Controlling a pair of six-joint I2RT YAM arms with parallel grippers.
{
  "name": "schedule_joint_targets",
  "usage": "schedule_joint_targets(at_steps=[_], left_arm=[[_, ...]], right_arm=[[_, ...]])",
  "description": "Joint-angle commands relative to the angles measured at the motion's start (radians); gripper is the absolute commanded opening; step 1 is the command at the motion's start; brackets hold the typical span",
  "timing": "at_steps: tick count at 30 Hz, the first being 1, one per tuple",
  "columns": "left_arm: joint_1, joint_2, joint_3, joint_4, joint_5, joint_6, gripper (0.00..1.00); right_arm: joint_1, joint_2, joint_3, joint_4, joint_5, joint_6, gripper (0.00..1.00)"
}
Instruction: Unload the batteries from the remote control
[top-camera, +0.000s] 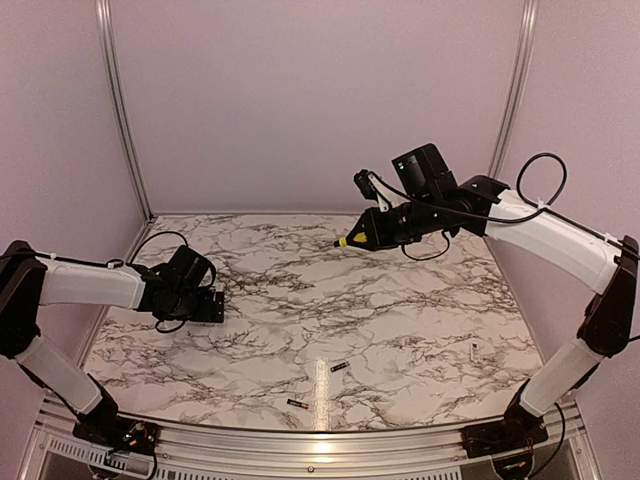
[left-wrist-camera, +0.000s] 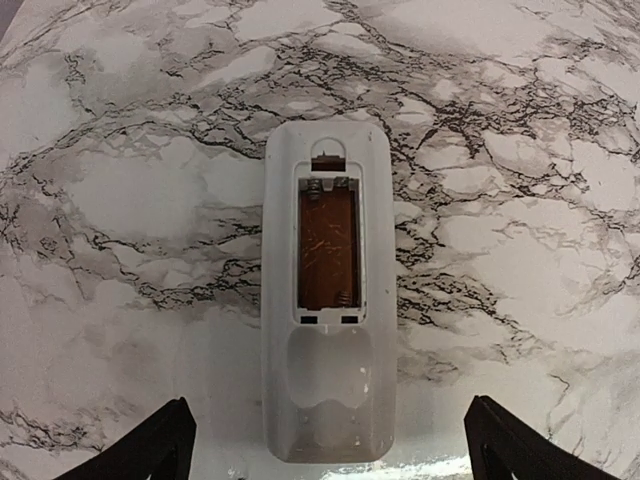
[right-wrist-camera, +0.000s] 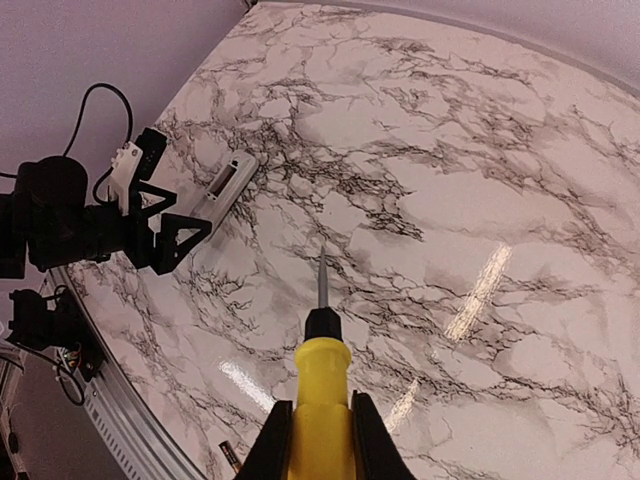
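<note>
Marble-patterned table (top-camera: 400, 300): white with dark veins, glossy, with glare streaks near the front. Screwdriver (right-wrist-camera: 322, 385) is raised above the table: yellow handle, black collar, thin grey shaft, tip aimed toward the left side. Tiny pale speck (top-camera: 473, 350), screw-like, lies on the table's right part. Lilac walls (top-camera: 320, 100); metal posts (top-camera: 120, 100) in the corners; metal rail (top-camera: 320, 445) along the near edge.

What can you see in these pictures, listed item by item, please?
remote: one, white, flat on the table's left side, battery bay open and empty
batteries: two, dark, loose near the front edge, second at
screwdriver: one, yellow handle, held above the table's back
speck, perhaps a screw: one, pale, table's right side
table: one, white-grey marble
left gripper: black, open, fingers either side of the remote
right gripper: black, shut on the screwdriver
</note>
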Motion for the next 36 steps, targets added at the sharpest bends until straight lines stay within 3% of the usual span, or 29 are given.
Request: schedule_joint_targets(at_steps=[1, 13, 22, 32, 36], left_arm=[[0.002, -0.086, 0.028, -0.052, -0.012, 0.043, 0.99], [-0.028, -0.293, 0.009, 0.142, 0.185, 0.304, 0.99], [-0.221, -0.262, 0.050, 0.230, 0.272, 0.542, 0.96], [-0.310, -0.248, 0.054, 0.293, 0.397, 0.860, 0.91], [-0.320, -0.211, 0.086, 0.291, 0.456, 0.960, 0.82]], right_arm=[[-0.015, -0.037, -0.007, -0.007, 0.002, -0.014, 0.00], [-0.018, -0.026, -0.026, -0.003, -0.049, -0.017, 0.00], [-0.017, 0.016, -0.017, -0.025, -0.115, -0.034, 0.00], [0.045, 0.120, 0.036, -0.092, -0.150, -0.068, 0.00], [0.074, 0.156, 0.071, -0.086, -0.203, -0.075, 0.00]])
